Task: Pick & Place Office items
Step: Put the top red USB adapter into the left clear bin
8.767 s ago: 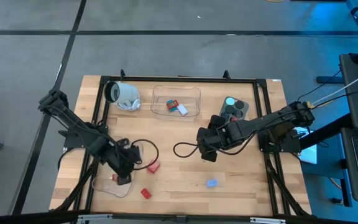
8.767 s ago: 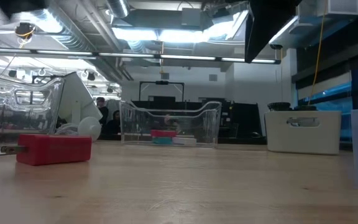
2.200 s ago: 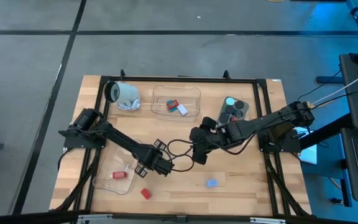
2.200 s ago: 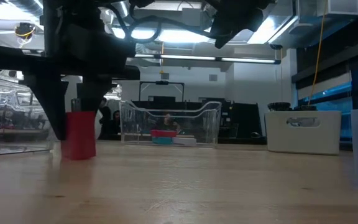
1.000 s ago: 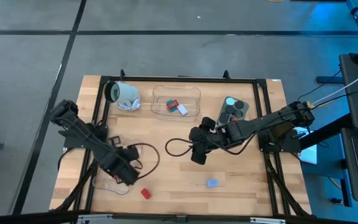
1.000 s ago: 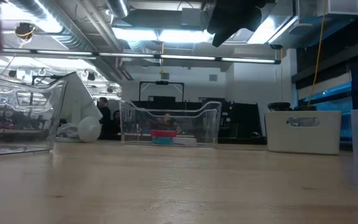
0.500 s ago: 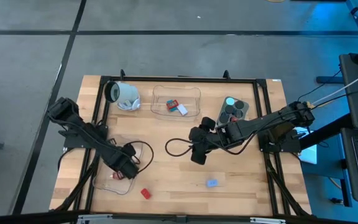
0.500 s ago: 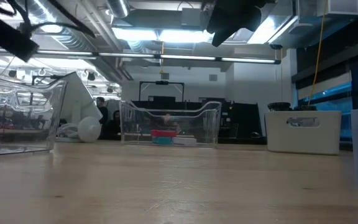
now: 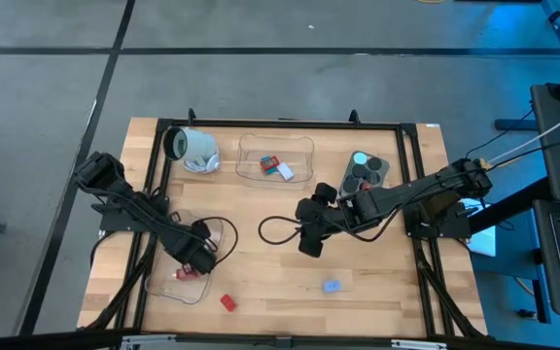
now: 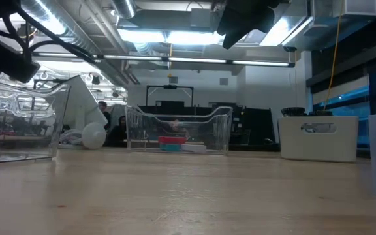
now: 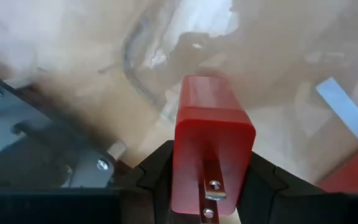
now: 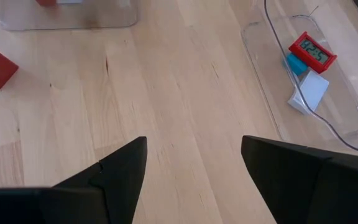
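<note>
Bright ceiling strip lights (image 10: 175, 36) glare behind the table (image 9: 377, 282), which is evenly lit with soft shadows, while the left wrist view blurs beyond its red block (image 11: 211, 140).

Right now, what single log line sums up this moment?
left end effector: shut on red block, over clear tray | right end effector: open, empty, mid-table | loose: red piece, blue piece
</note>
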Tool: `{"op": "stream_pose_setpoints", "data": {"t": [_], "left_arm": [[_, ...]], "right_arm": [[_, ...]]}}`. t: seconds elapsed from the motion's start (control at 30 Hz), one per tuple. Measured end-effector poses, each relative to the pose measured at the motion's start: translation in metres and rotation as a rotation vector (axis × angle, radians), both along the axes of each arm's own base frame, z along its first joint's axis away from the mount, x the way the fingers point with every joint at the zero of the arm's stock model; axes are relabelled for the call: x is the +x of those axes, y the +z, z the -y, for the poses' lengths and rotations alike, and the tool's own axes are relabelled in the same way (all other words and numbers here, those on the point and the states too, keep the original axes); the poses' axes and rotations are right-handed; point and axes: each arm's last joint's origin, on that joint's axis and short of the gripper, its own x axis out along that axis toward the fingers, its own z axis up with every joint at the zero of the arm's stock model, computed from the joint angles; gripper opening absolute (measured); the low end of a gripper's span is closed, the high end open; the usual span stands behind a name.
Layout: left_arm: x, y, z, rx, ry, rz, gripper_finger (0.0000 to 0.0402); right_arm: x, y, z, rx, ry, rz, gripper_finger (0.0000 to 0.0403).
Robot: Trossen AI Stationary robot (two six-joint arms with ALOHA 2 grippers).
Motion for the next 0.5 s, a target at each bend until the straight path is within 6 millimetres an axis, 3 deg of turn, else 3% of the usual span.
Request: {"op": "stream_pose_setpoints", "data": {"t": [0.5], "left_arm": [[-0.0018,0.0037,-0.0032,0.057,-0.055,-0.010,0.0164]], "right_arm": [[0.0000,-0.0001,0.0000,0.000,0.000,0.000,0.0265]]}}
